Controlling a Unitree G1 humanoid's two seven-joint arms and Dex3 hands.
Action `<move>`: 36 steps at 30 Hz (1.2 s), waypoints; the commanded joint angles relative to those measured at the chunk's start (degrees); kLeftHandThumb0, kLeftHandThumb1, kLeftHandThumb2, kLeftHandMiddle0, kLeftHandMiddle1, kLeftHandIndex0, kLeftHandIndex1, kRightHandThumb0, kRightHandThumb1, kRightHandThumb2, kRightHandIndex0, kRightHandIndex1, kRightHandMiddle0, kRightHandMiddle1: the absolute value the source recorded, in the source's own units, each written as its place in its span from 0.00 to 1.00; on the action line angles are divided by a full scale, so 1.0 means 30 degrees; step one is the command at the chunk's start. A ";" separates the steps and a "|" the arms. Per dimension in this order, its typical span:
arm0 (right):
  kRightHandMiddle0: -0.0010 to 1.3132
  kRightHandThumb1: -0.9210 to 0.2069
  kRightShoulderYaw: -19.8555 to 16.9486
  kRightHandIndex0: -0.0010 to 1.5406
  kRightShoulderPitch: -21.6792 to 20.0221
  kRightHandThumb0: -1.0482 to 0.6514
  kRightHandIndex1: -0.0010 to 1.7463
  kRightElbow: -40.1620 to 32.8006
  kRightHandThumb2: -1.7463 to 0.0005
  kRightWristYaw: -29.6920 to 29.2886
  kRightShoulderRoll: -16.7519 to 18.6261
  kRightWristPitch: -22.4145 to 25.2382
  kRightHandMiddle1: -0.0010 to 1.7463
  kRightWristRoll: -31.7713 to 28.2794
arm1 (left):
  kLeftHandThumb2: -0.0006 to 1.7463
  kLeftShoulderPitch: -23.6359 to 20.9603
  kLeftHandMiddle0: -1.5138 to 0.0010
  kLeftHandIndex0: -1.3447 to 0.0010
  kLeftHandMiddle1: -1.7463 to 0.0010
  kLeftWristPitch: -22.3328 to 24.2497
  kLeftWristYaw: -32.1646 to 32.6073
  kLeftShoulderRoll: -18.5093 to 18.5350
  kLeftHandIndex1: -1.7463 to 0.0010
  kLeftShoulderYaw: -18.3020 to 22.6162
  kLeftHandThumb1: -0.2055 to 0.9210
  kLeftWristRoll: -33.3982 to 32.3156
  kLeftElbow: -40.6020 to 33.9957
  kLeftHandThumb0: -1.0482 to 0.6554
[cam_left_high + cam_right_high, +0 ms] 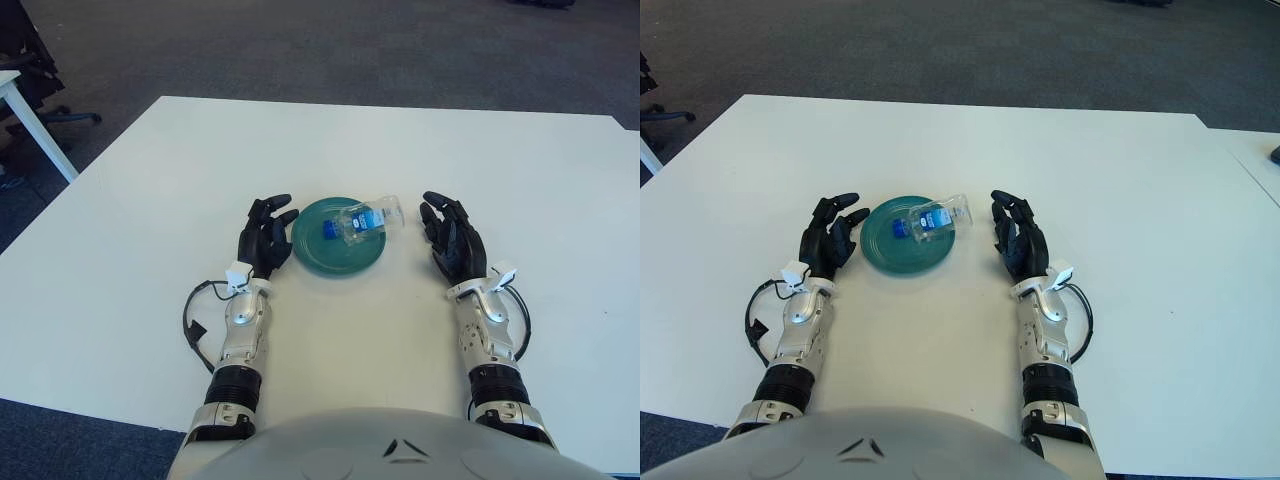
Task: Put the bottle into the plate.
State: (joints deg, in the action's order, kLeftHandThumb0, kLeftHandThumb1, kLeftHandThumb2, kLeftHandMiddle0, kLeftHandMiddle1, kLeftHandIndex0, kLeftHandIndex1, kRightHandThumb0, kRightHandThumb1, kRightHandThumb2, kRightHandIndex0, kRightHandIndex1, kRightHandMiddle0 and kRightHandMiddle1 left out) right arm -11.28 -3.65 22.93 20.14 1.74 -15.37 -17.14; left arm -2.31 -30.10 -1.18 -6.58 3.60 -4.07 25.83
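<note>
A clear plastic bottle (365, 219) with a blue cap and label lies on its side across the green plate (335, 252), its base reaching over the plate's right rim. My left hand (265, 235) shows just left of the plate, fingers spread and holding nothing. To the right of the plate and bottle, my right hand (452, 237) is also open and empty, a small gap away from the bottle's base.
The white table (150, 200) stretches wide around the plate. Dark carpet lies beyond its far edge. Another white table's leg (35, 125) and an office chair base stand at the far left.
</note>
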 commanded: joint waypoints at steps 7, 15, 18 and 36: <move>0.00 0.00 0.0064 0.24 0.0564 0.17 0.00 0.0881 0.66 -0.1150 -0.0479 0.0179 0.55 0.0899 | 0.44 0.1317 0.60 0.68 0.56 -0.0113 -0.0042 -0.0509 0.33 -0.0102 1.00 -0.0222 0.0610 0.27; 0.00 0.00 0.0165 0.24 0.0336 0.17 0.00 0.1135 0.66 -0.1429 -0.0824 -0.0231 0.54 0.1274 | 0.44 0.1509 0.60 0.67 0.56 -0.0063 0.0083 -0.0615 0.32 -0.0161 1.00 -0.0228 0.0289 0.28; 0.00 0.00 0.0219 0.23 0.0273 0.17 0.00 0.1109 0.66 -0.1418 -0.0954 -0.0104 0.54 0.1244 | 0.44 0.1610 0.60 0.67 0.56 -0.0023 0.0153 -0.0624 0.32 -0.0177 1.00 -0.0203 0.0166 0.28; 0.00 0.00 0.0618 0.25 0.0201 0.18 0.01 0.0659 0.65 -0.0616 -0.1587 0.0959 0.52 0.0666 | 0.44 0.1980 0.60 0.67 0.54 0.0144 0.0263 -0.0712 0.32 -0.0234 1.00 -0.0410 -0.0387 0.27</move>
State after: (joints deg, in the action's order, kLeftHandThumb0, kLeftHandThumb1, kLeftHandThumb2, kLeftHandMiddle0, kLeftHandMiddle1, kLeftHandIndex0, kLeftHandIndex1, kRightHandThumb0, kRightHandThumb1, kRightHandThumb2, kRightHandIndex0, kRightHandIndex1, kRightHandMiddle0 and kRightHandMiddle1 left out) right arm -9.34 -4.78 23.36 18.24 -2.84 -15.61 -14.77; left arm 0.39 -29.99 -1.03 -6.86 2.70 -4.28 22.58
